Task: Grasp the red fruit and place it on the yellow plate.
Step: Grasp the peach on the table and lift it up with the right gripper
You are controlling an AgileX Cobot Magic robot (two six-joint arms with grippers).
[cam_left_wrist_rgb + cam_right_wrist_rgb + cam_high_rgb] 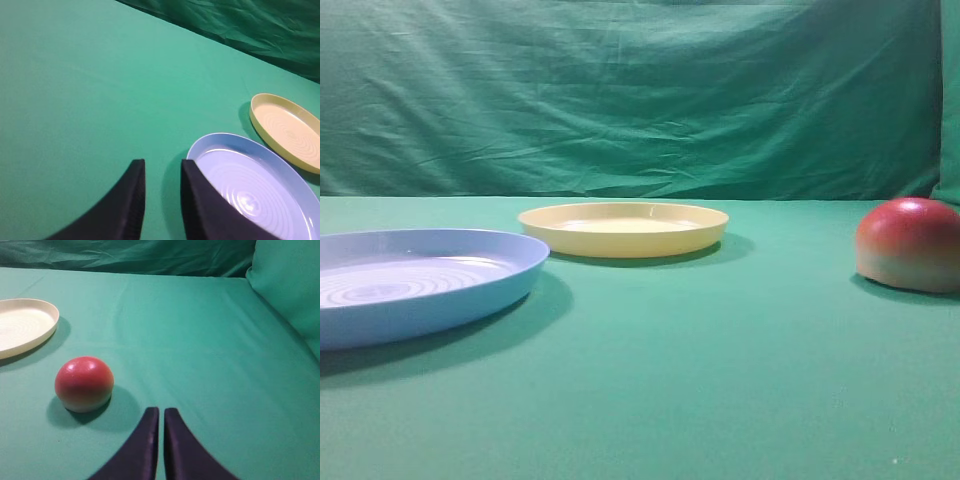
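Right wrist view: fruit on green tabletop at lower left, apart from clenched right end effector at bottom centre; yellow plate at left edge, holding nothing. Left wrist view: left end effector released, narrowly parted, just beside blue plate at lower right.

Green cloth covers the table, matt and finely woven, and the same fabric hangs as a backdrop, creased and wrinkled. The yellow plate looks like smooth plastic with a soft sheen, faint rings moulded into its floor. The light-blue plate is glossier plastic, its ridged rings catching white glare. The red fruit has a smooth, slightly shiny skin. The gripper fingers look like dark matt plastic.
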